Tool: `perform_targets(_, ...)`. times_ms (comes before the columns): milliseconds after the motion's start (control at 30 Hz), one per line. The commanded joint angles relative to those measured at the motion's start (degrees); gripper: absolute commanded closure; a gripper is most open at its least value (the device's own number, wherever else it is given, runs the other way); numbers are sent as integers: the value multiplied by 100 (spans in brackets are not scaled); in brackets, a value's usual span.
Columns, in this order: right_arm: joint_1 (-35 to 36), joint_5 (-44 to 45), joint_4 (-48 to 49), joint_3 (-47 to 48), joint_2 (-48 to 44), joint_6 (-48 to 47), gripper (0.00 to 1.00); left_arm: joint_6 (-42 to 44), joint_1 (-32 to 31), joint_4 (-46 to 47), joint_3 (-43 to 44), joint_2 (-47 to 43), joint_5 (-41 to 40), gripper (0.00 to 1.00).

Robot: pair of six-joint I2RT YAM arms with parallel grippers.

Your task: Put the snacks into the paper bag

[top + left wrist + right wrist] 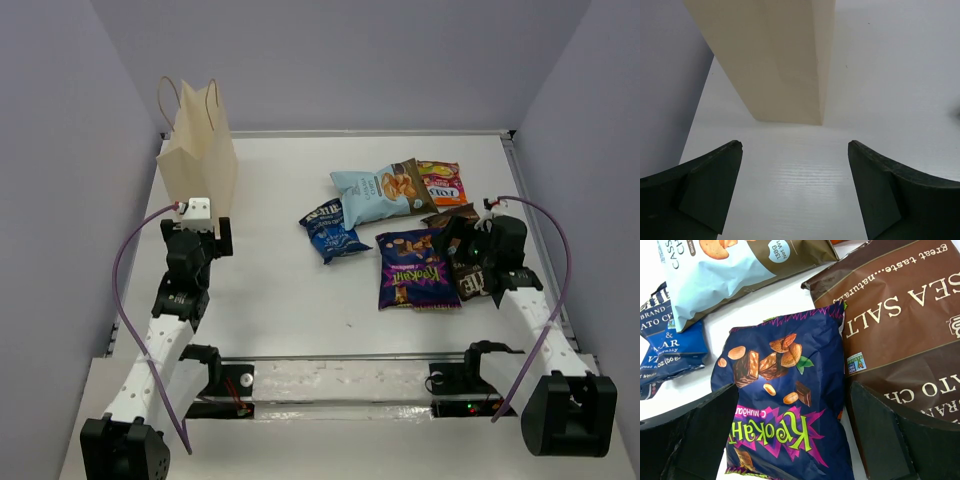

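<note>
Paper bag (198, 155) upright in the worktop's (280, 290) far-left corner, inside hidden; snacks (375, 195) lie from the middle to the right. Left pincer (795, 146) spread facing the bag, right pincer (792, 386) spread over the purple packet (785, 410).

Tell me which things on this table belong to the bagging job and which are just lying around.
For the job: paper bag; small dark blue packet; light blue packet; orange-red packet; purple packet; brown sea salt chip bag.

Not part of it: purple cables; small dark speck.
</note>
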Motion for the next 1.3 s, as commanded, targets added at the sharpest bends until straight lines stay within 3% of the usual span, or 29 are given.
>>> perform_targets(0, 46, 93, 275, 72, 62, 21, 1, 48, 17, 121, 200, -120, 62, 1)
perform_targets(67, 46, 84, 267, 142, 88, 38, 1, 459, 17, -351, 568, -285, 517, 1)
perform_targets(100, 46, 84, 249, 169, 106, 38, 1, 1228, 8, -651, 779, -382, 1494, 1)
perform_targets(167, 46, 75, 223, 230, 123, 56, 1, 1970, 17, -1336, 1280, -733, 2553, 1)
perform_targets(200, 46, 66, 214, 292, 141, 56, 1, 2635, 8, -1922, 1831, -848, 3507, 5)
perform_targets(267, 46, 49, 197, 371, 167, 38, 1, 2529, 8, -1999, 2613, -998, 3893, 11)
perform_targets(400, 46, -21, 161, 555, 220, -6, 1, 1869, 8, -1971, 4381, -79, 3002, 15)
perform_targets(533, 46, -118, 170, 687, 325, -23, 1, 1745, 17, -3050, 6692, 1748, 650, 16)
perform_targets(567, 46, -171, 179, 714, 352, -23, 1, 1780, 35, -3645, 7619, 2501, 443, 16)
perform_targets(700, 46, -285, 170, 723, 431, 3, 1, 1676, 403, -4204, 8821, 3684, 414, 9)
perform_targets(933, 46, -303, 74, 583, 238, -76, 1, 1140, 1405, -4477, 9290, 4713, 1545, 5)
perform_targets(1267, 46, -66, -137, 363, -183, -76, 0, 1306, 1669, -4126, 7981, 4688, 1882, 7)
